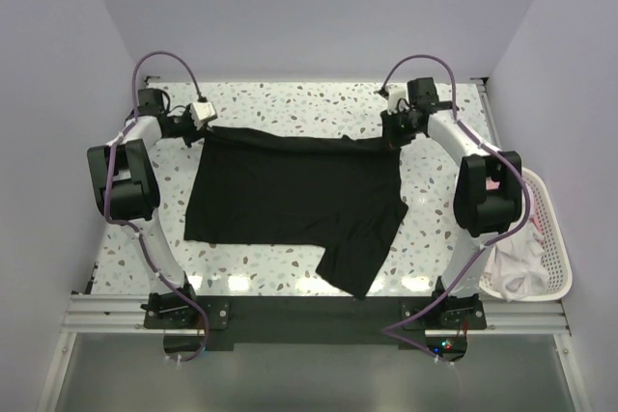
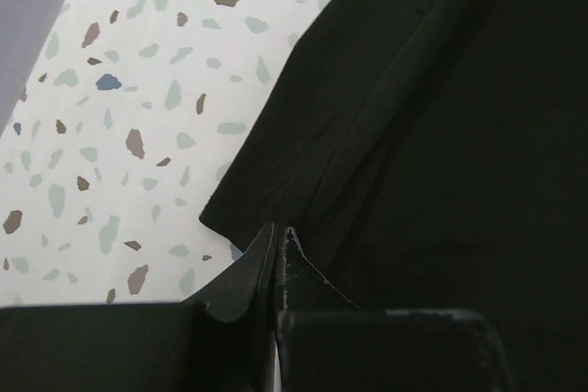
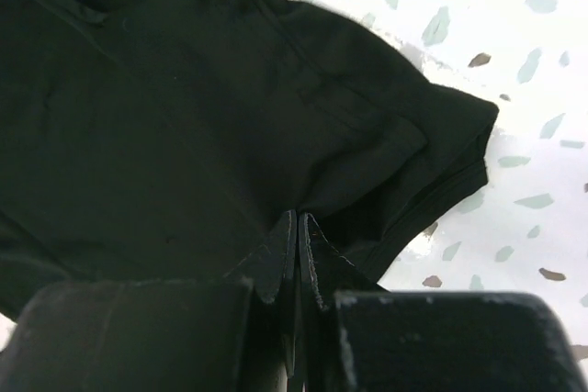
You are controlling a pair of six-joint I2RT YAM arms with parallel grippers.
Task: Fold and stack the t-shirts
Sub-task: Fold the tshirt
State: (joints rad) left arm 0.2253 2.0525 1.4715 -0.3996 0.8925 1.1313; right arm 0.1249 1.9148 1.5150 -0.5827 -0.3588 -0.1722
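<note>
A black t-shirt (image 1: 290, 195) lies spread on the speckled table, one sleeve hanging toward the near edge. My left gripper (image 1: 207, 126) is shut on its far left corner; in the left wrist view the jaws (image 2: 279, 231) pinch the fabric's edge (image 2: 413, 135). My right gripper (image 1: 391, 138) is shut on the far right corner; in the right wrist view the jaws (image 3: 299, 219) pinch fabric (image 3: 184, 117) near the sleeve hem. White and pink shirts (image 1: 517, 262) lie in the basket at the right.
A white slatted basket (image 1: 552, 238) stands at the table's right edge beside the right arm. The back wall is close behind both grippers. The table's near edge (image 1: 290, 288) runs just past the hanging sleeve.
</note>
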